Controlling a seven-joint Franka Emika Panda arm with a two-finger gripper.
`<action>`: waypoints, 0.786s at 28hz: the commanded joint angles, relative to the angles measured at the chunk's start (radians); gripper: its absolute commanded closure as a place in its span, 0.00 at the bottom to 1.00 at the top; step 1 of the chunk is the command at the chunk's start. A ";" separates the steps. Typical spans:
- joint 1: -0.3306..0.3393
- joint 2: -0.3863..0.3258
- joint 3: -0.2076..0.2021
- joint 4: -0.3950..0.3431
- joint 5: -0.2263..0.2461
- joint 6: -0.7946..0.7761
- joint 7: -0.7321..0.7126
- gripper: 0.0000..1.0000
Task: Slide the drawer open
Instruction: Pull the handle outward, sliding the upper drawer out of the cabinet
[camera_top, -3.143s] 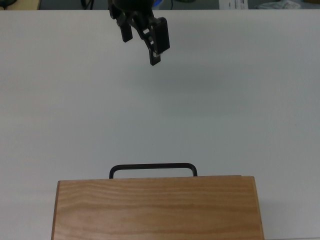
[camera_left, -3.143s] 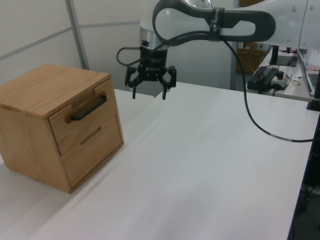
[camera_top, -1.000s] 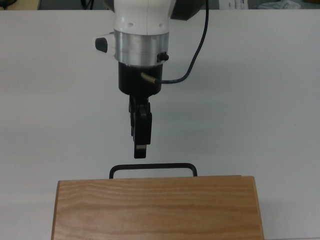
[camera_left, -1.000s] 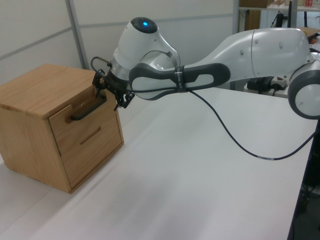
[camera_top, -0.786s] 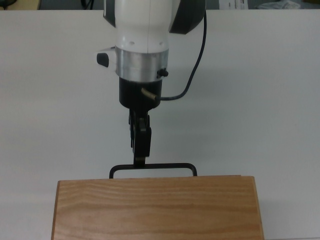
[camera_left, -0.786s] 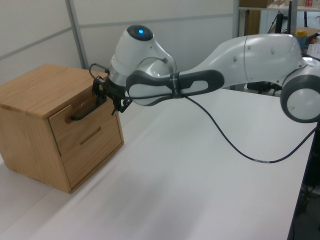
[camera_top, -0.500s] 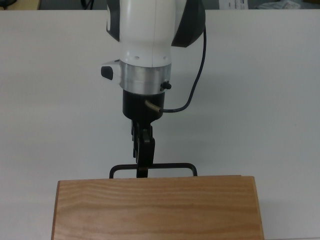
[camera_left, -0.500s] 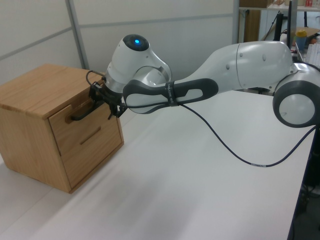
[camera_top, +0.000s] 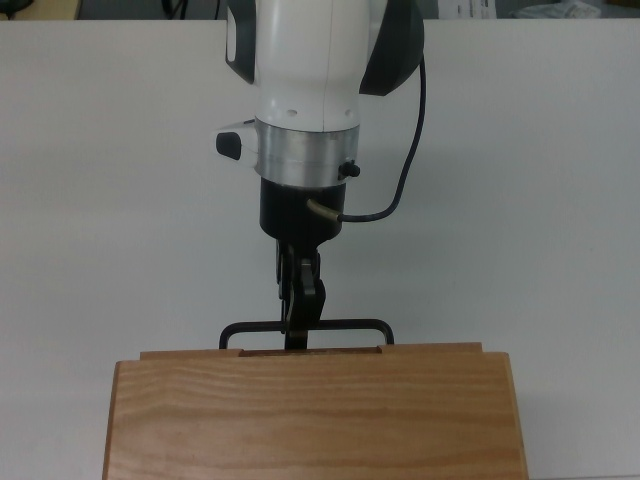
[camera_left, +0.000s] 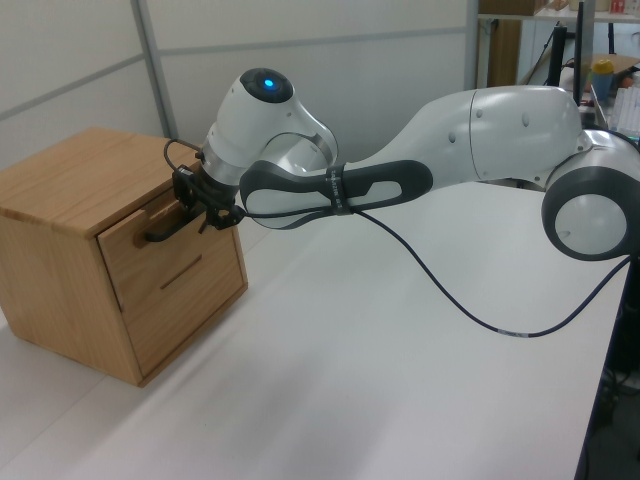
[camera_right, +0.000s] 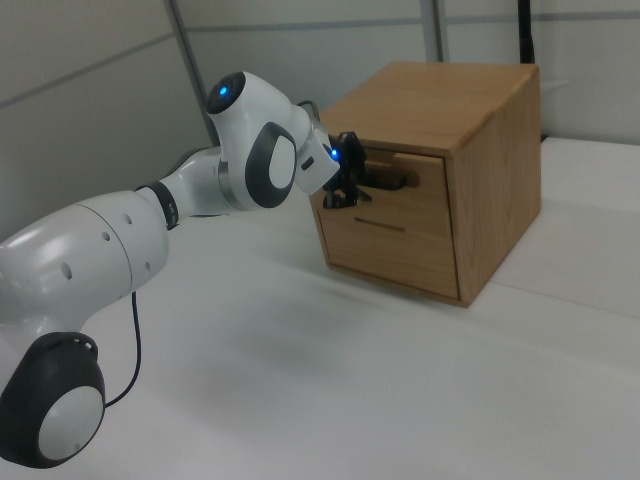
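**One bar, one grip: the drawer's only sensible hold**

One black bar handle (camera_top: 306, 327) ran across the front of the drawer (camera_left: 165, 240), and it was the only proper hold the piece offered. The drawer sat in the top slot of the wooden cabinet (camera_right: 470, 170), directly under the cabinet's flat top, with a second panel below it. In the top view a thin strip of the drawer's upper edge showed just beyond the cabinet's front edge, so it stood barely out of the cabinet.

The gripper (camera_top: 299, 325) reached the handle near its middle, fingers closed around the bar from above and below as far as the top view showed; the left view and right view both placed it right at the handle, against the cabinet's face.

Judged from its look, the drawer was a stiff, light wooden box, unlikely to flex or break. The handle seemed thin, hard and smooth, so a grip could slip along it. A hold near the bar's centre seemed best: a straight pull away from the cabinet would keep the box square in its slot, whereas a hold close to either end might twist and jam it.
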 joint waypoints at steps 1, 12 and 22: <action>0.019 0.002 -0.021 0.014 -0.017 -0.034 0.034 0.96; 0.011 -0.099 -0.014 -0.048 -0.017 -0.088 0.030 1.00; 0.010 -0.204 -0.004 -0.113 -0.009 -0.142 0.021 1.00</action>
